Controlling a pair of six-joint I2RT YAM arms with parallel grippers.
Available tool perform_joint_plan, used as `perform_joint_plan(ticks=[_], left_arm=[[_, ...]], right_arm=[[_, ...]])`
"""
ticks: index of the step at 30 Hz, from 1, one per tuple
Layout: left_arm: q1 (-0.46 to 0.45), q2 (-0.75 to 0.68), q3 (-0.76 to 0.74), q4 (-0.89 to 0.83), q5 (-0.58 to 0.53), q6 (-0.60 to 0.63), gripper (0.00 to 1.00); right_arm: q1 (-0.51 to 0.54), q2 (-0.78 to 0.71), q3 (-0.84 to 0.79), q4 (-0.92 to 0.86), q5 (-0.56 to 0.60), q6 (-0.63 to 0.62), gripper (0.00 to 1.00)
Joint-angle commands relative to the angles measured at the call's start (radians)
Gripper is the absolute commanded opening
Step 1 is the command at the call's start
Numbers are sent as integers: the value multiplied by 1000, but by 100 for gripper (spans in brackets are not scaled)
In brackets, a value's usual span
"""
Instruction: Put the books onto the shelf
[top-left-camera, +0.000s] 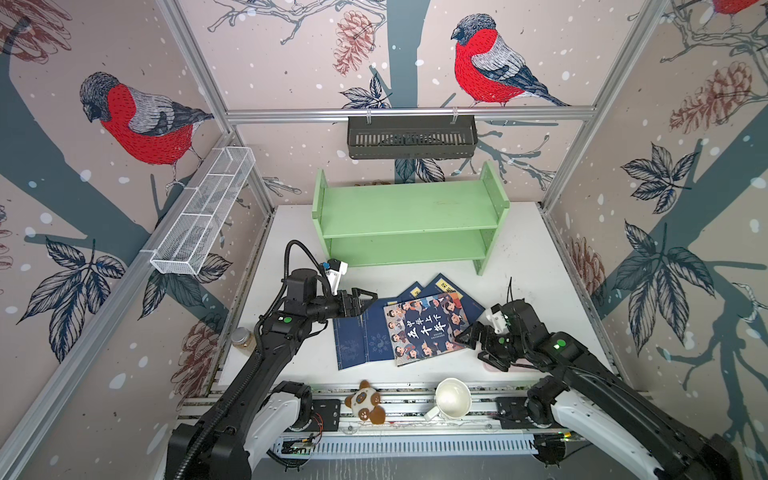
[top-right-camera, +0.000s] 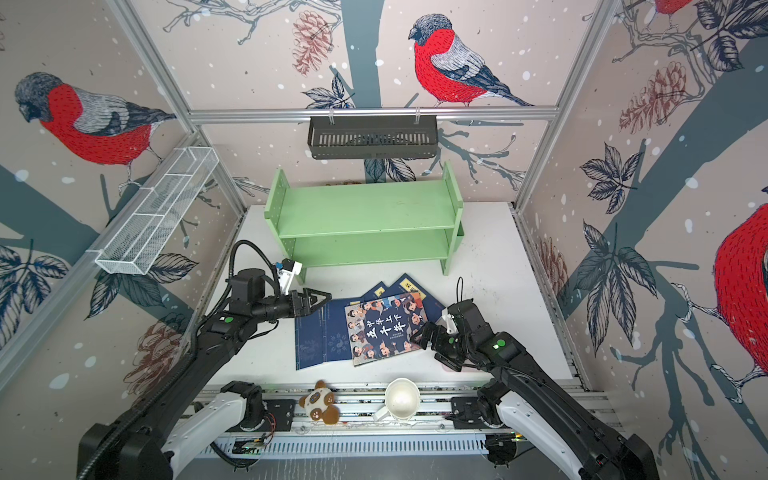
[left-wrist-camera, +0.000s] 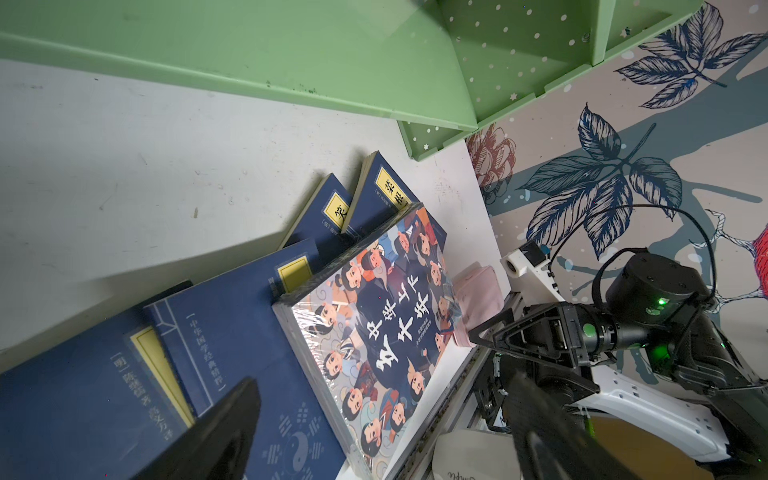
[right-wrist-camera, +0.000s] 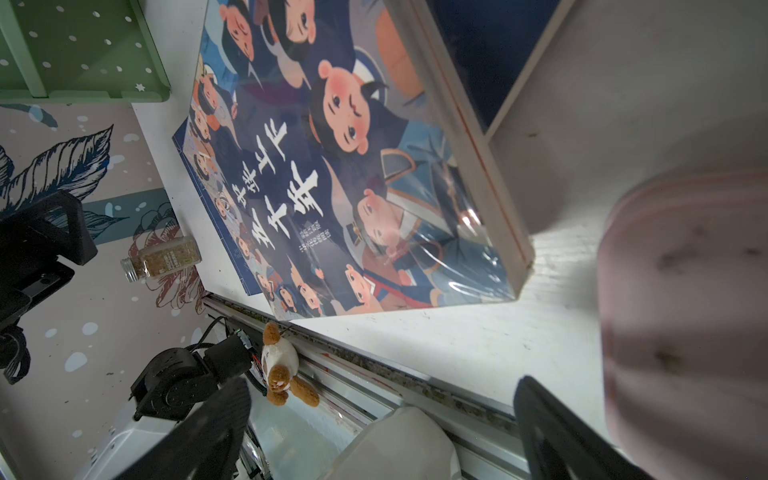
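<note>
I see both claws spread apart, empty — left gripper (top-left-camera: 368, 300) left of the books (top-left-camera: 428, 330), right gripper (top-left-camera: 473, 345) right of them, shelf (top-left-camera: 409, 216) farther back.

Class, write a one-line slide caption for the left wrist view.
Open left gripper over fanned navy books and a cartoon book, green shelf behind, right gripper opposite.

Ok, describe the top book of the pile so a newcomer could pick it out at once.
Find the light green shelf at the back of the white table. In front of it, navy books lie fanned out flat. The cartoon book lies on top of them, the only cover with cartoon figures and big white Chinese characters instead of a yellow label.
</note>
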Motion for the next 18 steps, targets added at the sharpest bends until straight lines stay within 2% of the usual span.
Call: perform_joint_plan(ticks=[1, 9, 18], left_arm=[[-20, -10, -8, 68, -50, -38, 93], [-63, 44, -63, 199, -84, -183, 91], [-127, 102, -56, 232, -108, -213, 91]], right_arm=[[34, 10, -3, 87, 33, 41, 100], [158, 121, 44, 130, 146, 88, 100], [236, 88, -38, 199, 223, 219, 100]])
